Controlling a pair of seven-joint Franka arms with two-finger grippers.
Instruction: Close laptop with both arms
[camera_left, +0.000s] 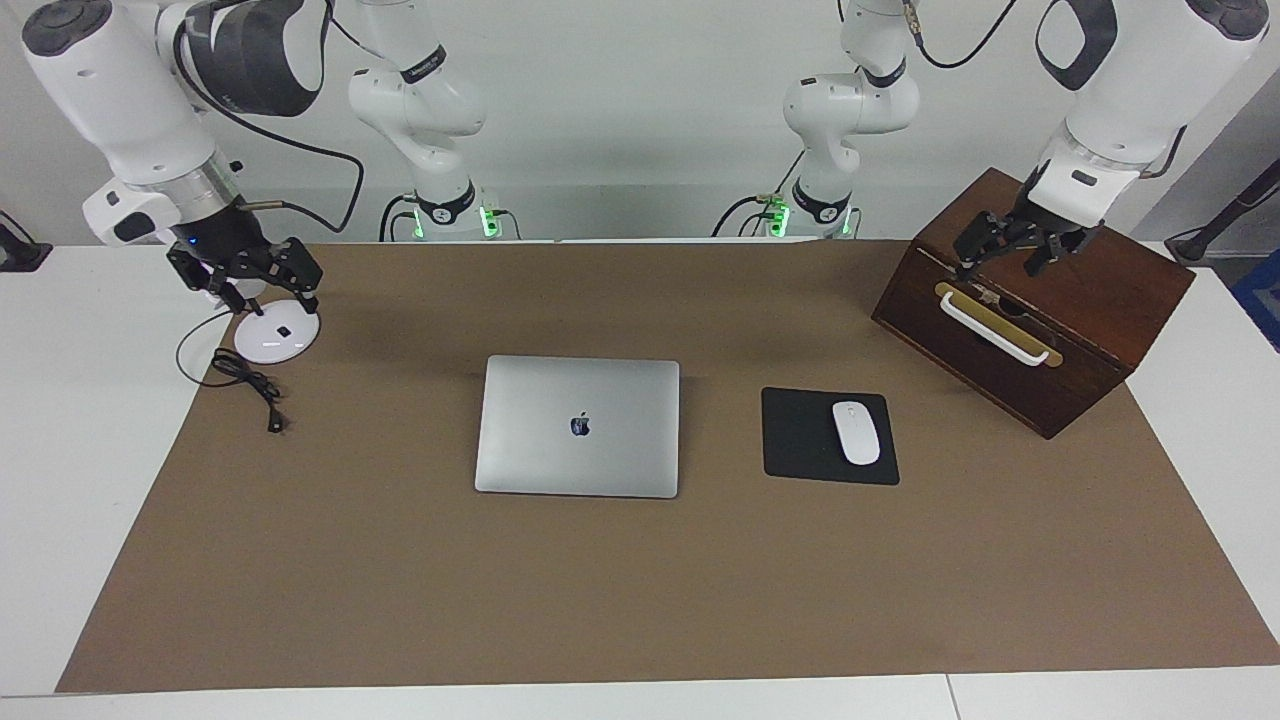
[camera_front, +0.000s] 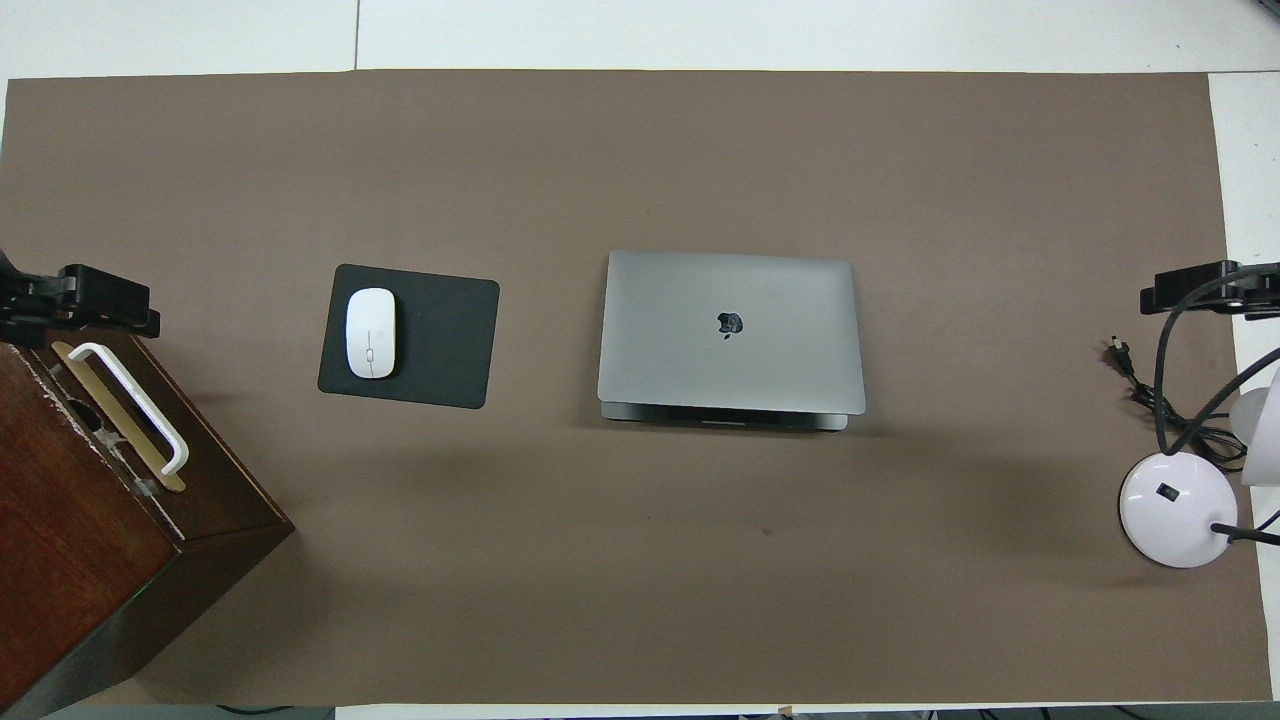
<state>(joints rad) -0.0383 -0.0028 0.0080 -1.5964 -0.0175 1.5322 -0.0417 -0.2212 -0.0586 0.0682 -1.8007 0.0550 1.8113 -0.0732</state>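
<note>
The silver-grey laptop (camera_left: 578, 426) (camera_front: 730, 330) lies in the middle of the brown mat with its lid down and the apple logo facing up. In the overhead view a thin dark strip of its base shows under the lid's edge on the robots' side. My left gripper (camera_left: 1003, 265) (camera_front: 100, 300) hangs open over the wooden box, clear of the box's handle. My right gripper (camera_left: 260, 292) (camera_front: 1195, 293) hangs open beyond the white lamp base. Neither gripper holds anything, and both are far from the laptop.
A white mouse (camera_left: 856, 432) sits on a black mouse pad (camera_left: 800, 440) beside the laptop, toward the left arm's end. A brown wooden box (camera_left: 1090, 330) with a white handle stands at that end. A round white lamp base (camera_left: 277, 338) and its black cable (camera_left: 250, 385) lie at the right arm's end.
</note>
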